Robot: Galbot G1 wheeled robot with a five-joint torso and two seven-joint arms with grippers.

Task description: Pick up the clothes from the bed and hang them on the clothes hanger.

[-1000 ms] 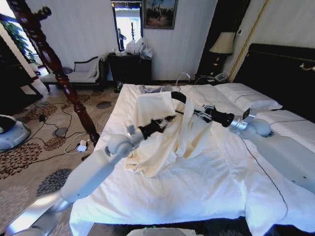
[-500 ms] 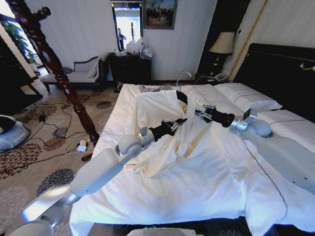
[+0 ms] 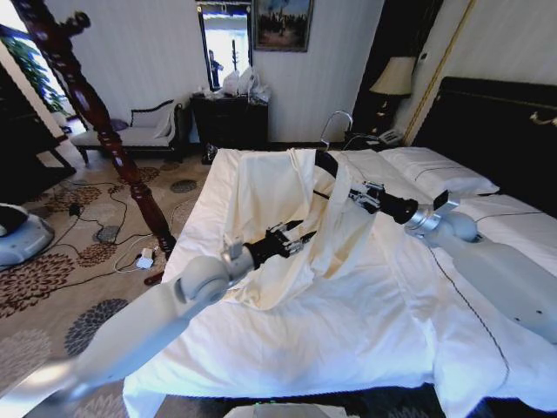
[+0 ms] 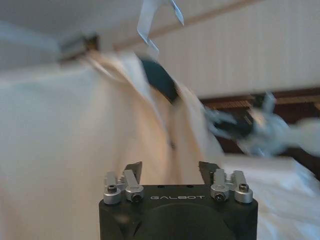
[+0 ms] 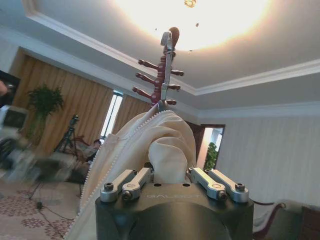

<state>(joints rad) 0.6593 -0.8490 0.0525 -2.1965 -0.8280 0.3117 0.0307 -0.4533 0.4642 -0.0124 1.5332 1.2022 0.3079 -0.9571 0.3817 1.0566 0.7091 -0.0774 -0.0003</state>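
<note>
Since the earlier frames the clothes hanger [image 3: 326, 165] has risen, its silver hook now above the far edge of the bed [image 3: 348, 340], while the left gripper [image 3: 292, 239] has dropped back from the collar; starting at the robot's left, that gripper hovers just in front of the clothes [image 3: 278, 209], its claw released and grasping nothing, fingers [image 4: 134, 170] parted; at centre the cream garment hangs lifted by its shoulder, lower folds trailing on the sheets; to the right, the right gripper [image 3: 359, 198] is clenched on the fabric over the hanger's shoulder, holding both aloft. As a judgement, the garment is only partly on the hanger; seating the other shoulder and hanging it up remain.
</note>
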